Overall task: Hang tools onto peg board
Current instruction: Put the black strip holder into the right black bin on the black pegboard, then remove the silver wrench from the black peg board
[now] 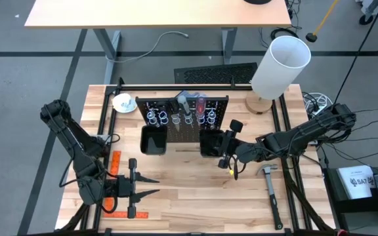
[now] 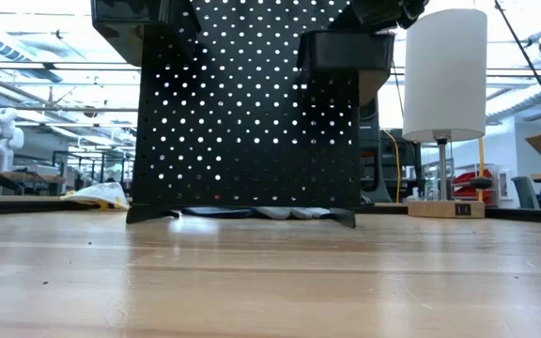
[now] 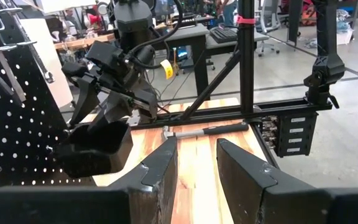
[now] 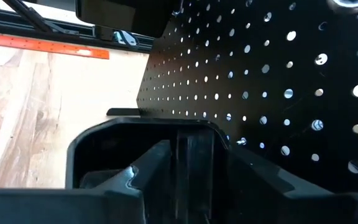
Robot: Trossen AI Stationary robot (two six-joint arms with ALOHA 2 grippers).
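**Right gripper over the right-hand bin, jaws parted**

Right gripper [image 1: 227, 151] is down at the peg board [image 1: 182, 118], fingertips poised at the mouth of the right-hand black bin [image 1: 210, 145]. In its wrist view the two dark fingers [image 4: 151, 165] dip into that bin [image 4: 92, 146], spread apart, and I can't make out anything pinched between them; a pale upright strip sits between them, but whether that's a tool or part of the bin, I cannot tell. My read: the arm is low and square to the bin so anything let go falls straight in.

Moving outward, the board stands upright across the table, its face toward the arms. The row of ring holders [image 1: 179, 118] already carries tools, shafts down through the rings, handles up, long axes vertical. A red-handled screwdriver [image 1: 201, 103] stands among them.

A hammer [image 1: 272, 187] lies flat near the right arm, head toward the board, handle running toward the near edge.

Left gripper [image 1: 146, 185] waits well back, fingers [image 3: 160, 168] apart and holding nothing, beside an orange ruler [image 1: 114, 164].
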